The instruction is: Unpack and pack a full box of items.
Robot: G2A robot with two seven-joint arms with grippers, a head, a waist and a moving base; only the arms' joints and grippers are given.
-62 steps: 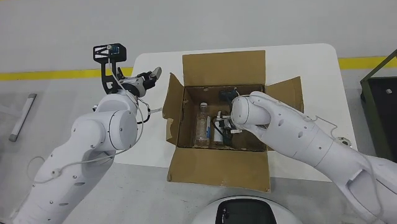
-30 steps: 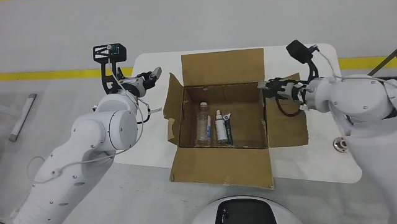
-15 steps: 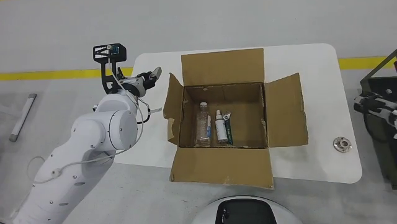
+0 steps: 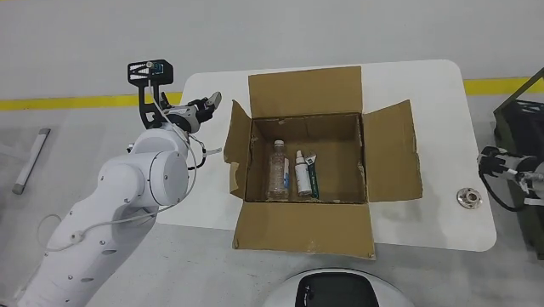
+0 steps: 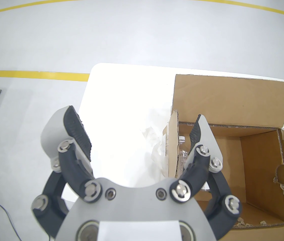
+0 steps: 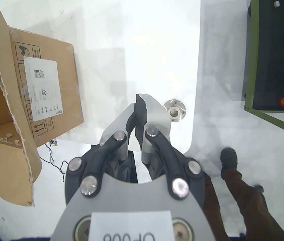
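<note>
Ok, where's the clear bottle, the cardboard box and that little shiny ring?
clear bottle (image 4: 277, 171), top view, middle of its see-through body.
cardboard box (image 4: 306, 93), top view, on its far open flap.
shiny ring (image 6: 174, 110), right wrist view, on its raised centre.

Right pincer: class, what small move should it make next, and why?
Probably open where it is. The right pincer is shut on nothing near the edge of the table, while a clear bottle, a white bottle and a tube lie in the box, not yet unpacked.
</note>
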